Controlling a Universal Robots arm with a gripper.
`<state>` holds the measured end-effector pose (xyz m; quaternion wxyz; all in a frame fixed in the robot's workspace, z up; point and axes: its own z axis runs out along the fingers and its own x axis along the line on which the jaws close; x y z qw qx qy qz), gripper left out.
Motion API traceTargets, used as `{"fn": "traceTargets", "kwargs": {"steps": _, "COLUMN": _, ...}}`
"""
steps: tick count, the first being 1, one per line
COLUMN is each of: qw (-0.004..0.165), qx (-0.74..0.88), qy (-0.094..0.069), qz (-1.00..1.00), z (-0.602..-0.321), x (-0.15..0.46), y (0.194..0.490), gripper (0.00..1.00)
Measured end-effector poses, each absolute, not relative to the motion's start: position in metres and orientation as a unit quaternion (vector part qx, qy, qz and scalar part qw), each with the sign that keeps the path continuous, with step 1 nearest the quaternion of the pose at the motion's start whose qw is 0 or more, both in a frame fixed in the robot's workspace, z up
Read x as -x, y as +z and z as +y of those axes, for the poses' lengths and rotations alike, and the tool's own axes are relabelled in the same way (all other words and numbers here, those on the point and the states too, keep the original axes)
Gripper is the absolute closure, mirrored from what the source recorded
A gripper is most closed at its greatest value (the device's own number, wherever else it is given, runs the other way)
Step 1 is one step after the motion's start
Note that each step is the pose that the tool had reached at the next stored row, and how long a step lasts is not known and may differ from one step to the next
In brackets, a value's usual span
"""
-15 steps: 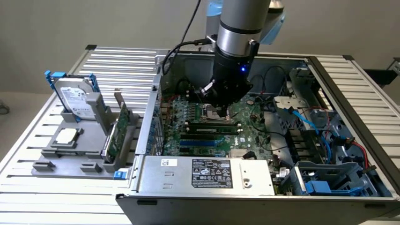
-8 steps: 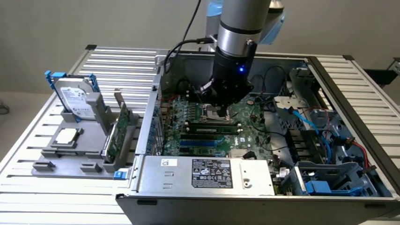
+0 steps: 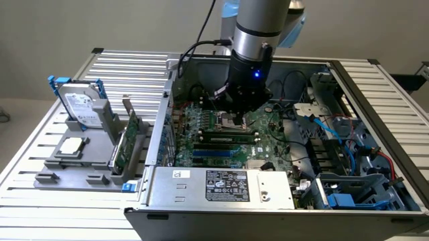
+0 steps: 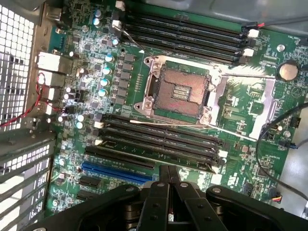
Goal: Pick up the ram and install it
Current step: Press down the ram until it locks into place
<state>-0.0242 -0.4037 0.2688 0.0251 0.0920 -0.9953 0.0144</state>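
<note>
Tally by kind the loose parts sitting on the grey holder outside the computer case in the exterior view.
hard drive: 1
green expansion card: 1
silver processor chip: 1
Total: 3

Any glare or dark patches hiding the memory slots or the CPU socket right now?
Wrist view: lighting is even, the CPU socket and the memory slots read clearly, with slight shine on the socket's metal frame; the shut pincer is a dark mass along one edge. Exterior view: the arm shadows the socket area, and the motherboard sits dim inside the case.
</note>
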Motion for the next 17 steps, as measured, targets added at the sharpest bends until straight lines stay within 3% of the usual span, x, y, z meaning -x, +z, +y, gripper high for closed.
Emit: {"fn": "traceTargets", "kwargs": {"steps": 17, "qw": 0.026, "qx": -0.015, "qy": 0.015, "qz": -0.999, "z": -0.4105, "x": 0.0253, "y": 0.2679, "gripper": 0.89}}
